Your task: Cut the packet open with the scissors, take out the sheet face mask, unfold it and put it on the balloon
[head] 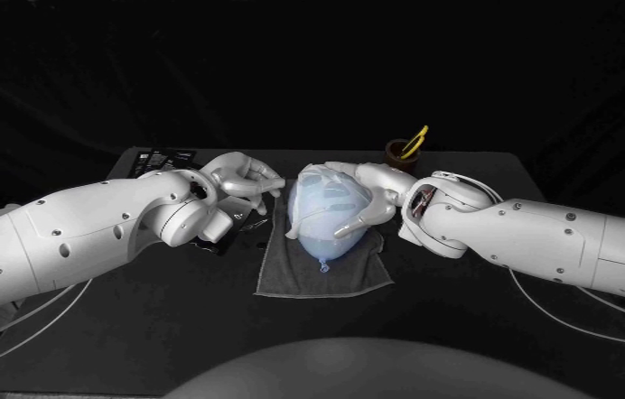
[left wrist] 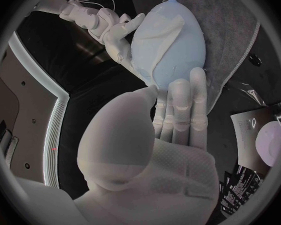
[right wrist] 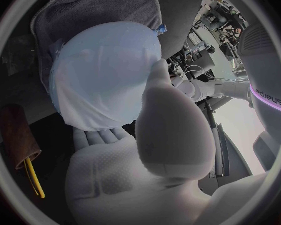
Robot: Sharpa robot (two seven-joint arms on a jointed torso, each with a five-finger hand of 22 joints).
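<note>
Balloon (head: 323, 211) rests cupped in the right hand (head: 375, 185).

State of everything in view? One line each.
balloon: inflated, held over the towel
sheet face mask: unfolded, draped over the balloon
scissors: upright in the brown cup
right robot hand: cupping the balloon
left robot hand: fingers partly bent, holding nothing
</note>
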